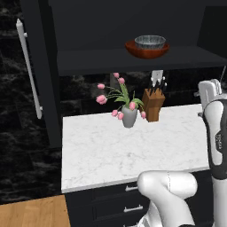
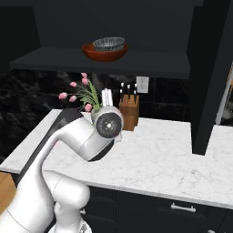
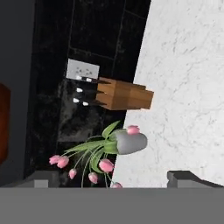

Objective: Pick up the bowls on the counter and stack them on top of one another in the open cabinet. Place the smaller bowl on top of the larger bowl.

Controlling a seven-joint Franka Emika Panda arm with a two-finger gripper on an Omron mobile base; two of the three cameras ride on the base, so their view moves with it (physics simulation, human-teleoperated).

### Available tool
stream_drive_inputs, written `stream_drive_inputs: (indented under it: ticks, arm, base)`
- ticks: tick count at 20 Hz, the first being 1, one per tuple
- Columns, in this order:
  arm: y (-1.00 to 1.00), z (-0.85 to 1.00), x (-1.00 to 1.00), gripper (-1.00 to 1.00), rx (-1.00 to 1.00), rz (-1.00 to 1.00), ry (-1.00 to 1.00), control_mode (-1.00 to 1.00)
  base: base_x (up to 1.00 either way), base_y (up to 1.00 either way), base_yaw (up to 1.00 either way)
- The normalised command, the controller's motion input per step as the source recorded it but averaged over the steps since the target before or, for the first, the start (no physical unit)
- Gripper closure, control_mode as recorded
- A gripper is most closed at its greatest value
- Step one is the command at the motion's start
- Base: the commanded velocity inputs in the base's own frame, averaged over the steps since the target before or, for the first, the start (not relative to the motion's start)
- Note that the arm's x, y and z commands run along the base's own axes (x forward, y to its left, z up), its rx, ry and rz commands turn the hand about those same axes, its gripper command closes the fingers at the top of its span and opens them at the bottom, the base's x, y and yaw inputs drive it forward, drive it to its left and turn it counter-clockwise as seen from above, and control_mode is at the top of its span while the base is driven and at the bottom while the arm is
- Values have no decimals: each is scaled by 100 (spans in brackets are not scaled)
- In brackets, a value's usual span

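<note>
Two bowls sit stacked on the cabinet shelf (image 1: 88,62), grey bowl (image 1: 150,42) inside the brown bowl (image 1: 146,51), above the surface's (image 1: 102,150) back edge, while the tool (image 3: 113,178) stands open, holding nothing.

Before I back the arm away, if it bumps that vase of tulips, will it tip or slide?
The vase looks narrow-based and top-heavy under its spreading tulips, so it probably tips rather than slides. The marble counter looks smooth, so a low nudge might just skid it.
</note>
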Motion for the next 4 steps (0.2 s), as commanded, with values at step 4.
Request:
stream_drive_inputs:
  ticks: [4]
  arm:
    - [6, -58, -43, -100, -6, 18, 15, -100]
  base:
    - [0, 0, 0]
